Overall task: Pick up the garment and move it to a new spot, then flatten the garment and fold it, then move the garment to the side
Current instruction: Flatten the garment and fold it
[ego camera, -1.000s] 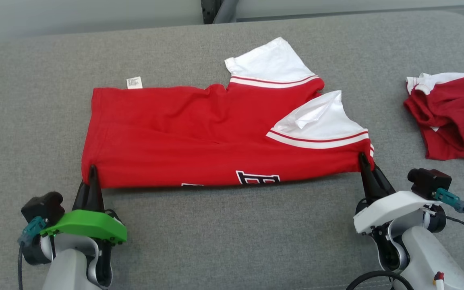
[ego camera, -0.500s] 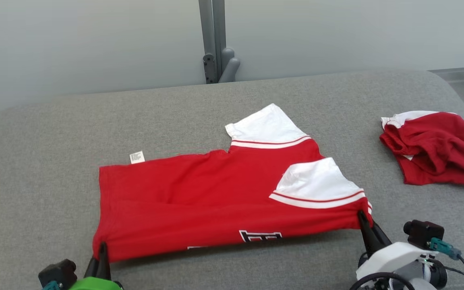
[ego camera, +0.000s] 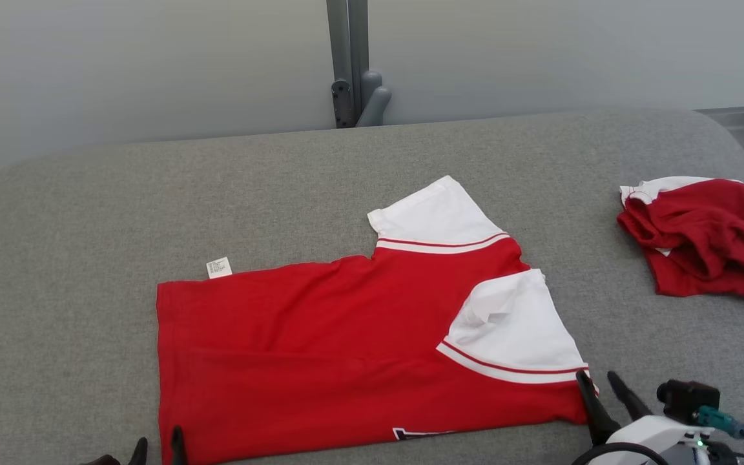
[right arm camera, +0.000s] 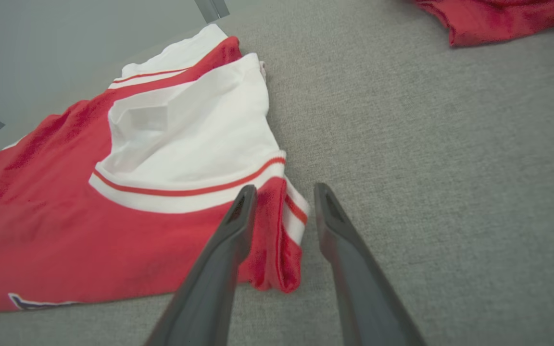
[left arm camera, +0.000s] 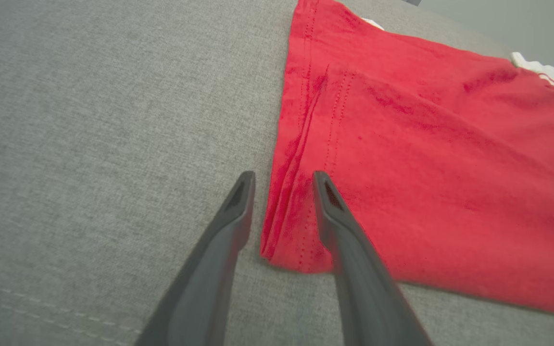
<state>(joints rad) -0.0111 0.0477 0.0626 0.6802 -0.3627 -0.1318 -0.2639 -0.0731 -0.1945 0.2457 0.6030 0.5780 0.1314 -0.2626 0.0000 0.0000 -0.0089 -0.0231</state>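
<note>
The garment (ego camera: pixel 346 349), a red shirt with white sleeves, lies folded lengthwise and flat on the grey padded surface (ego camera: pixel 75 226). My left gripper (ego camera: pixel 159 444) sits at its near left corner, at the bottom edge of the head view, and is open. In the left wrist view the hem corner (left arm camera: pixel 296 245) rests slack between the spread fingers of the left gripper (left arm camera: pixel 283 178). My right gripper (ego camera: pixel 597 378) is open at the near right corner. The right wrist view has the red and white corner (right arm camera: pixel 277 250) lying loose between the right gripper (right arm camera: pixel 284 190) fingers.
A second red and white garment (ego camera: pixel 701 239) lies crumpled at the far right of the surface. A grey post (ego camera: pixel 346 64) stands behind the back edge. A white tag (ego camera: pixel 218 267) sticks out at the shirt's far left corner.
Both grippers have gone from shut on the garment's near corners to open, and the near edge has dropped flat. The head camera has tilted up, so the whole picture shifted down.
</note>
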